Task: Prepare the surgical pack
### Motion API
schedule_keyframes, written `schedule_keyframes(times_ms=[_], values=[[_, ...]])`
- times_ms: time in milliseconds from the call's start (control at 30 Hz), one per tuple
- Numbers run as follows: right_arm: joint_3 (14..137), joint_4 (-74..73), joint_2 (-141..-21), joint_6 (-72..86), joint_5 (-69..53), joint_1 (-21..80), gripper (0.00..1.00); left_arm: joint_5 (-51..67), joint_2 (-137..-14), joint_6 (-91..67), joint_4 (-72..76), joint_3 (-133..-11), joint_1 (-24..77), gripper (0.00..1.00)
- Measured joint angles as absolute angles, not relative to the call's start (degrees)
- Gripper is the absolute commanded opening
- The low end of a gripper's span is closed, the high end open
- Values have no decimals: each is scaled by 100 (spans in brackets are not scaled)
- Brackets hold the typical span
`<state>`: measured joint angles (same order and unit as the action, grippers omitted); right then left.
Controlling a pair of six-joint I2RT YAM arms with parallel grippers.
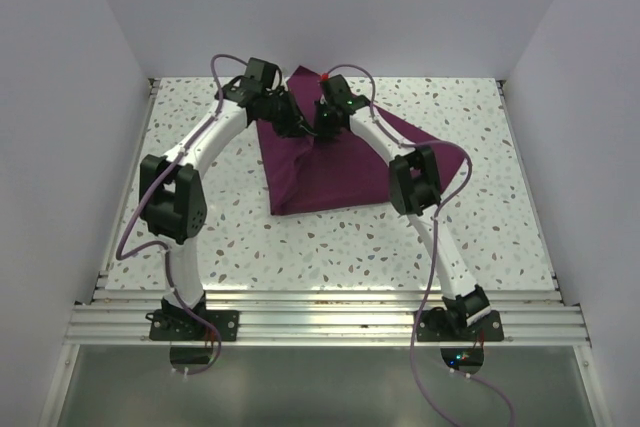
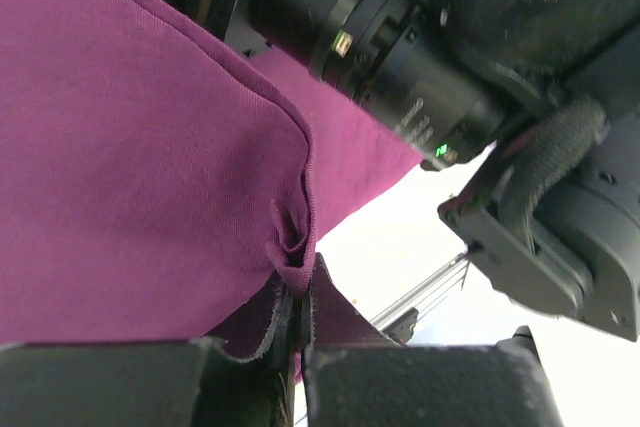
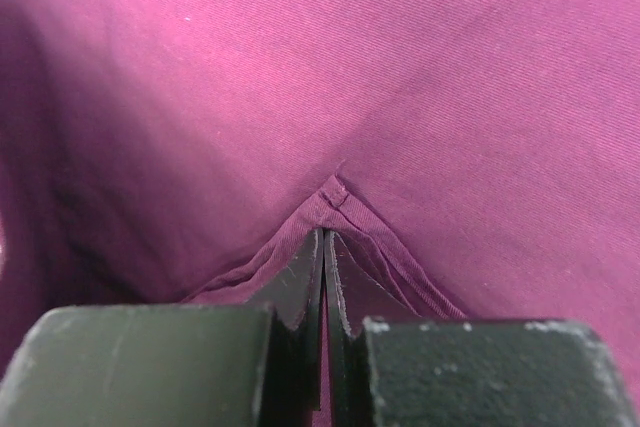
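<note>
Speckled table (image 1: 330,247), pale walls (image 1: 330,7), plum cloth (image 1: 320,175)

Purple cloth (image 2: 130,167) hem, bunched, tight within left gripper (image 2: 298,335)

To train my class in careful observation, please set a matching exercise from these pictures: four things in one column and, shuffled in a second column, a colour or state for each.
Things:
1 cloth
2 table
3 right gripper
4 rail

Colour or state:
A silvery
B shut on a hemmed edge
C speckled white
D plum purple

Pairs: 1-D, 2-C, 3-B, 4-A
</note>
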<state>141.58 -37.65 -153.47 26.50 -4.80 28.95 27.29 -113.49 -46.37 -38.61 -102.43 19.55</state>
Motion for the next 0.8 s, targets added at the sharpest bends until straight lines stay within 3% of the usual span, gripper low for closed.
schedule_keyframes(times_ms=[800], values=[[13701, -3218, -15321, 3304, -1876, 2598, 0, 2840, -12009, -4694, -3905, -10842, 2296, 0]])
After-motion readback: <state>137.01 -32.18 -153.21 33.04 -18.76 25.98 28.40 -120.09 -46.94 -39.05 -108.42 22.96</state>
